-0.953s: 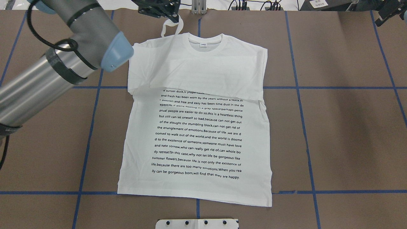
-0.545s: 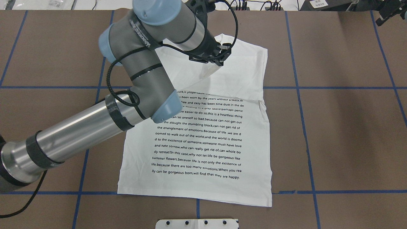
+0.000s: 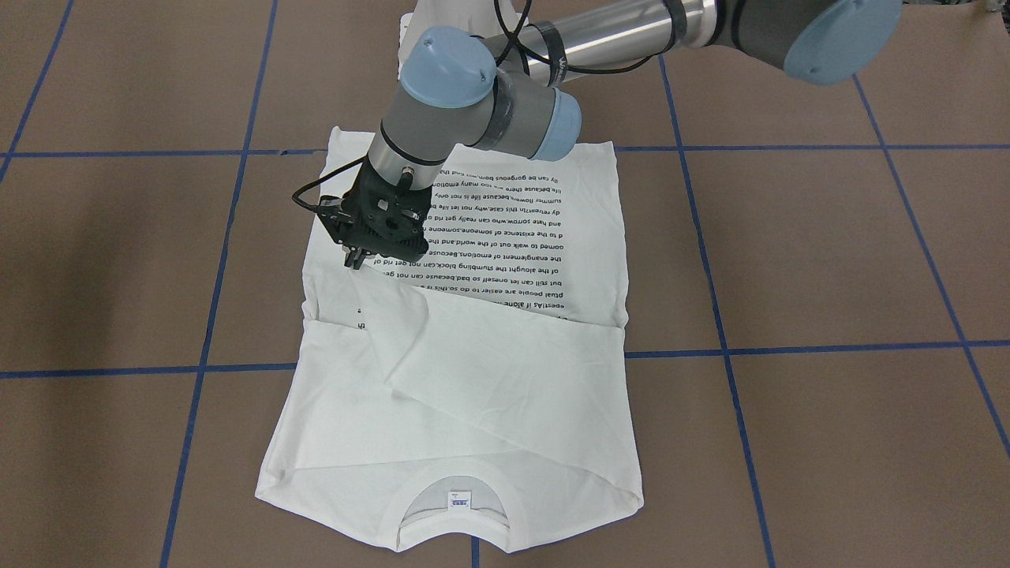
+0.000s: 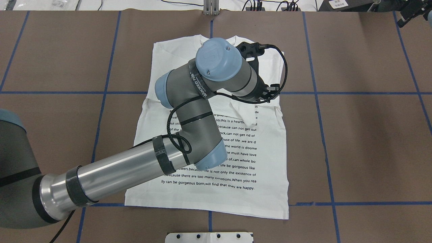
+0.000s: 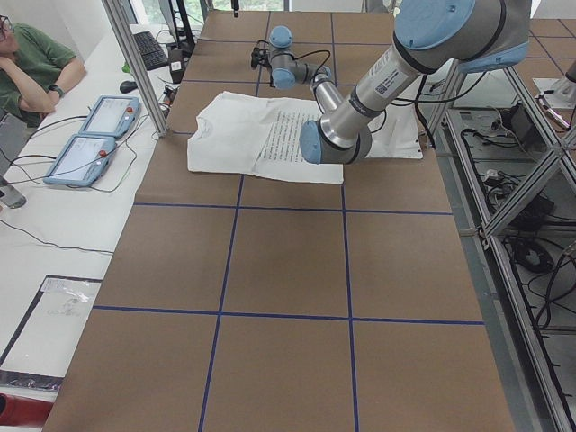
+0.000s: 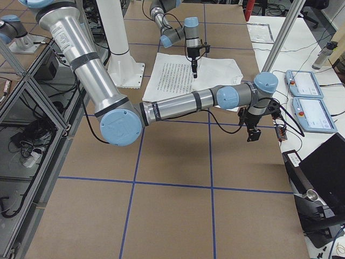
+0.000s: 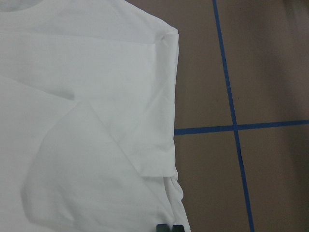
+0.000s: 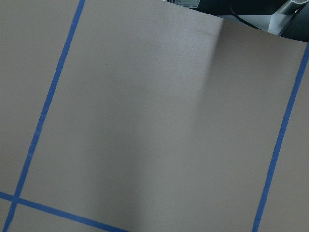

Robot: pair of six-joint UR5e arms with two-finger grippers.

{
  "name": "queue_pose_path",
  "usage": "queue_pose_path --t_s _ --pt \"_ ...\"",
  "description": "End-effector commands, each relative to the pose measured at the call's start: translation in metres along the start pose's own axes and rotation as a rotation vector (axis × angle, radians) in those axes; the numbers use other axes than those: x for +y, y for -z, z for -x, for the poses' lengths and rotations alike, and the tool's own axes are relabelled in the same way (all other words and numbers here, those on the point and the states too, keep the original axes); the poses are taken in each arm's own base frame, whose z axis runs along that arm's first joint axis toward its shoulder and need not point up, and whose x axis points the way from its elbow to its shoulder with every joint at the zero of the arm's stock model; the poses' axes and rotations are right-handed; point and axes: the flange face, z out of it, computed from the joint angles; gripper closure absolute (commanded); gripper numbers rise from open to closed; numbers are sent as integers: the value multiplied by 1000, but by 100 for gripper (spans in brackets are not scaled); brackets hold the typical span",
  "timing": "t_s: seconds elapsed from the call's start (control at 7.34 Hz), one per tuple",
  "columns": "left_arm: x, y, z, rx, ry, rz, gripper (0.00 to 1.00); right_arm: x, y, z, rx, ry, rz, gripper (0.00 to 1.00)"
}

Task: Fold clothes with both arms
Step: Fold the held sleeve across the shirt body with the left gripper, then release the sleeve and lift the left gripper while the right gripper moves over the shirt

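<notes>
My left gripper (image 3: 357, 260), fingers just parted, hangs just over the T-shirt (image 3: 489, 394) by its right-side edge. The cloth lies mid-table, sleeves folded in, with bare table (image 3: 828, 260) all round. The right gripper (image 6: 251, 133) sits well clear; it is open.

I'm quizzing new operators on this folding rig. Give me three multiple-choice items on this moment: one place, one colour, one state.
1. The right gripper is: A over the collar; B over bare table, off the T-shirt; C on the hem.
2. The printed text is: A red; B black; C blue.
3. The sleeves are: A spread sideways; B hanging off the table; C folded over the body.
B, its wrist view shows only brown table; B, the lettering is black; C, plain white flaps cover the chest.
</notes>
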Motion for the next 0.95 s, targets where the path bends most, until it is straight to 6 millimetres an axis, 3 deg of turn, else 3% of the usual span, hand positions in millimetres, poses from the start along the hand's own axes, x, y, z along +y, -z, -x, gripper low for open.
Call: queue_pose_path --t_s 0.0,0.14,0.27,0.54,0.68,0.82 --pt "2 0 7 -7 -54 -5 0 -9 -7 27 -8 -19 2 0" --pt "-14 25 45 -38 -100 21 0 -13 -14 65 -16 -55 0 0" --pt "-38 60 99 -64 -189 63 0 -22 -18 112 -21 -93 -5 0" --pt "-79 116 185 -160 -314 75 0 -15 -40 224 1 -157 -20 0" --pt "-102 144 221 -211 -388 76 0 -21 -45 277 1 -196 -28 0" --pt "-130 173 267 -260 -463 76 0 -16 -65 336 21 -246 -34 0"
